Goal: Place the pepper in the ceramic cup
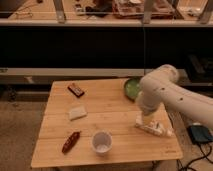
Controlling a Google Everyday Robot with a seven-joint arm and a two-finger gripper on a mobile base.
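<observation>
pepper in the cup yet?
Out. The pepper lies on the table beside the upright ceramic cup, apart from it. End effector hangs over the table's right side.

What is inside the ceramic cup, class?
Nothing shows inside the ceramic cup, though its near wall hides some of the bottom. The pepper lies on the table beside it. The hand is far right, by a white packet.

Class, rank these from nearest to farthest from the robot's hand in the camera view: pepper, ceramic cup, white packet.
The hand hangs over the table's right side.
1. white packet, just beneath it.
2. ceramic cup, front centre.
3. pepper, front left.
</observation>
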